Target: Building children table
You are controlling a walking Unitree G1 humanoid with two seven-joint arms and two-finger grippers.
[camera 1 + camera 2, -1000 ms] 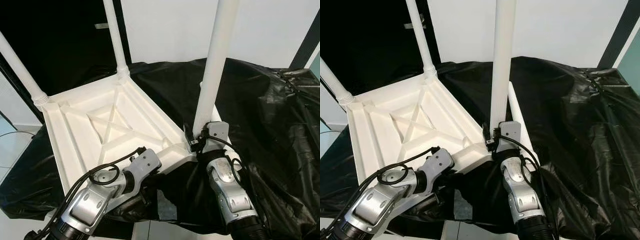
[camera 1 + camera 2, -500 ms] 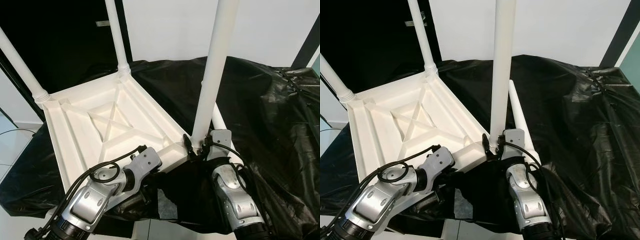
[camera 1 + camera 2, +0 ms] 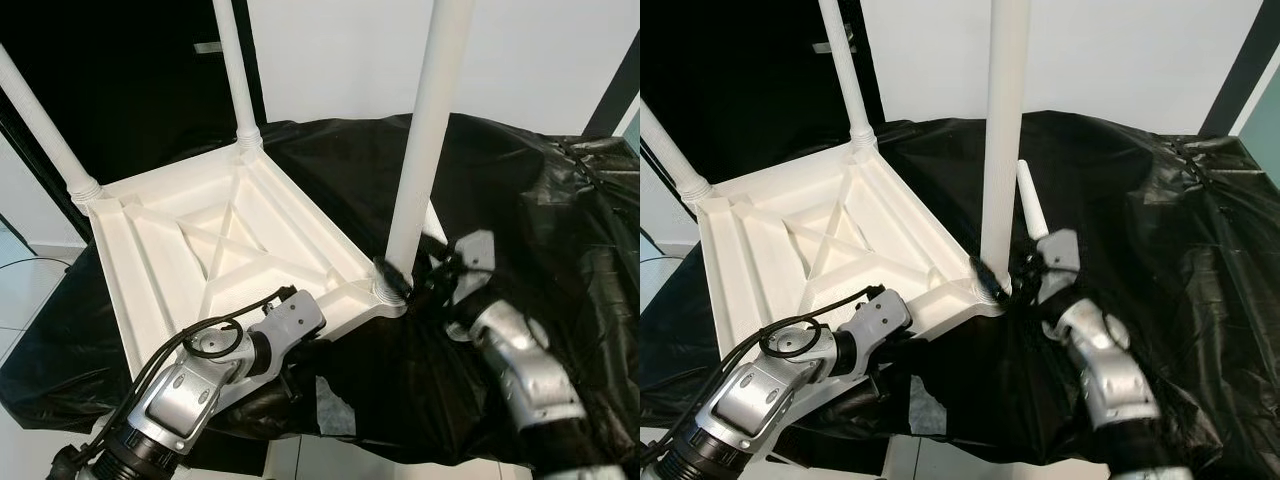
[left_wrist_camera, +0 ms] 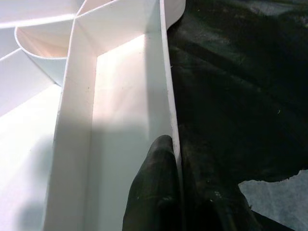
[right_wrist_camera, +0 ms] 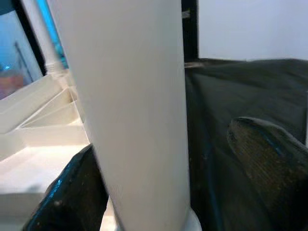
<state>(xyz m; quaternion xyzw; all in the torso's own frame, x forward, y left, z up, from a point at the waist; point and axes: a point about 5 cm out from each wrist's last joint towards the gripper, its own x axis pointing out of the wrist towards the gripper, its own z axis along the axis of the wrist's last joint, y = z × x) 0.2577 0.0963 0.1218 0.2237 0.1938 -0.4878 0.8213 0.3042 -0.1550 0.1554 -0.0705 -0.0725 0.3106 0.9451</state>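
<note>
Loosely, R gripper (image 3: 1002, 277) round table leg (image 3: 1004, 130)

Bright, even light; wrist close-ups soft.

**No readable text**

No lettering, label, brand mark, number or sign can be read in any of the views, on any surface.

Right hand (image 3: 412, 285) now swung rightward, fingers around leg (image 3: 420, 150) base.
</note>
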